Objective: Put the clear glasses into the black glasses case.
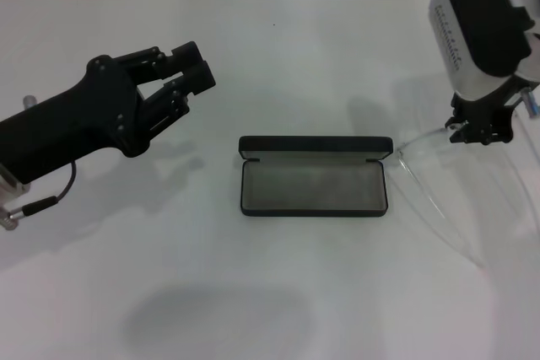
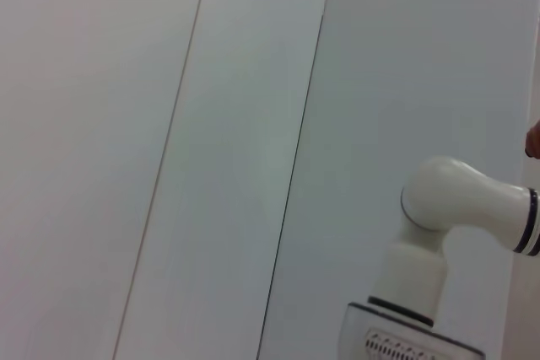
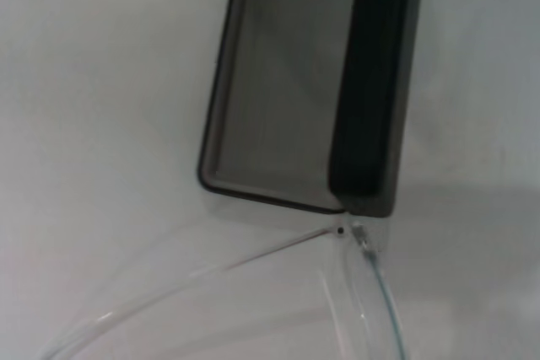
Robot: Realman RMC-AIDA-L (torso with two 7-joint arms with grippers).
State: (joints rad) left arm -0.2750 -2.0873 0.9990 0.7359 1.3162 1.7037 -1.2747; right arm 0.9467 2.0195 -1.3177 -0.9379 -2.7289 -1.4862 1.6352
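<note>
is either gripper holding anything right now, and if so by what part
The right gripper appears to grip the clear glasses at their front lens edge, arms trailing beside the open black glasses case. The left gripper holds nothing.

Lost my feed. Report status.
Right gripper shut on glasses, right of case. Left gripper idle, left side. Case open, empty. Nothing in the way.
</note>
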